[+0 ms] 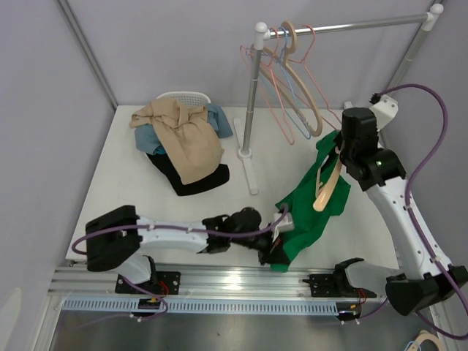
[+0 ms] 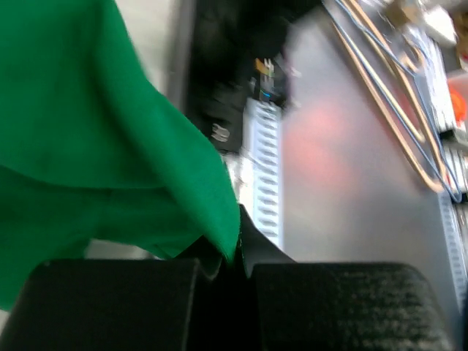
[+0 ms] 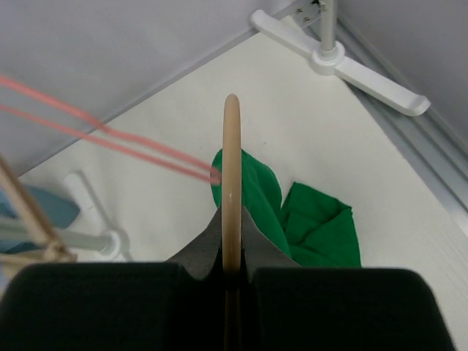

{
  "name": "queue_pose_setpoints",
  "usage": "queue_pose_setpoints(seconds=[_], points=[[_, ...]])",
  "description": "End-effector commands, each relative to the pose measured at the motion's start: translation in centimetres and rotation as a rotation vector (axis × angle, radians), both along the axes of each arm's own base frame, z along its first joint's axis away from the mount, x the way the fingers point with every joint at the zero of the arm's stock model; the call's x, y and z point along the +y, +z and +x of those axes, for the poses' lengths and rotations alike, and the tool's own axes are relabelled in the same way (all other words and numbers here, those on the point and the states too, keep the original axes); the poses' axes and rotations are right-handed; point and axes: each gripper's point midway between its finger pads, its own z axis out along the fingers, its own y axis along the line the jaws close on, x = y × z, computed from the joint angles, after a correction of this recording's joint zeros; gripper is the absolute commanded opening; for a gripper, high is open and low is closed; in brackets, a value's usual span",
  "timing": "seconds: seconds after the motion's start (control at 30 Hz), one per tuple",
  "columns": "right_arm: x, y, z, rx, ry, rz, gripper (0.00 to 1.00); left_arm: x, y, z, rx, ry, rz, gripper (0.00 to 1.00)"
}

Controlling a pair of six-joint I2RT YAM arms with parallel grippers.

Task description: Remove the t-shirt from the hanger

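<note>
Green fabric t-shirt gripped at its hem, hanger held above it at the table's 4 o'clock.

The left gripper is clenched on a fold of the shirt's lower edge, at 5 o'clock by the front rail. The right gripper is clamped on the pale wooden hanger, raised at 3 o'clock, and the shirt is draped around and below it down to the white table. A heap of tan, blue and black clothes is seen at 10 o'clock, and a metal rack carrying a cluster of spare hangers at 1 o'clock.
</note>
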Motion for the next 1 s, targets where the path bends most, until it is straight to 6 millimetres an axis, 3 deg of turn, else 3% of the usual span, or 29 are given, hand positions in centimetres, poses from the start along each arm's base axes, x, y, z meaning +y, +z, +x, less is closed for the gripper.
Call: queue_pose_setpoints(seconds=[0.0,0.07,0.1,0.2,0.33,0.37,0.5,0.6,0.67,0.77,0.83,0.9,0.97], points=[[1.3,3.8,-2.5,-0.105,0.084,0.117,0.0,-3.3,5.3,3.3,0.087,0.001,-0.127,0.01],[1.1,2.8,-3.8,-0.057,0.088,0.12,0.0,-3.7,5.4,5.6,0.072,0.09,-0.108,0.01],[1.0,2.6,-4.3,-0.045,0.087,0.119,0.0,-4.5,7.1,6.6,0.053,0.113,-0.134,0.01],[-0.5,2.8,-6.7,-0.057,0.054,0.105,0.0,-5.4,6.9,9.4,0.039,0.2,-0.097,0.01],[-0.9,3.6,-9.1,-0.093,0.074,0.139,0.0,-6.2,6.5,11.1,0.092,0.245,-0.078,0.01],[-0.8,3.6,-9.5,-0.087,0.085,0.154,0.0,-6.4,5.5,11.4,0.119,0.243,-0.059,0.01],[1.0,3.4,-11.0,-0.042,0.189,0.215,0.0,-6.5,4.7,11.9,0.171,0.247,-0.084,0.01],[0.3,3.7,-11.6,-0.056,0.179,0.188,0.0,-5.7,4.7,11.6,0.165,0.256,-0.091,0.01],[-1.3,4.5,-11.4,-0.088,0.128,0.108,0.0,-5.1,5.1,11.3,0.161,0.256,-0.088,0.01],[-2.2,5.2,-11.0,-0.092,0.127,-0.005,0.0,-3.2,7.1,10.2,0.164,0.251,-0.101,0.01],[-2.8,5.5,-10.7,-0.077,0.099,-0.033,0.0,-1.4,8.3,8.9,0.184,0.239,-0.109,0.01],[-3.3,5.5,-10.8,-0.068,0.081,-0.057,0.0,0.6,7.6,8.0,0.197,0.249,-0.061,0.01],[-3.5,5.5,-10.7,-0.071,0.084,-0.085,0.0,3.1,9.9,8.6,0.145,0.327,-0.092,0.01]])
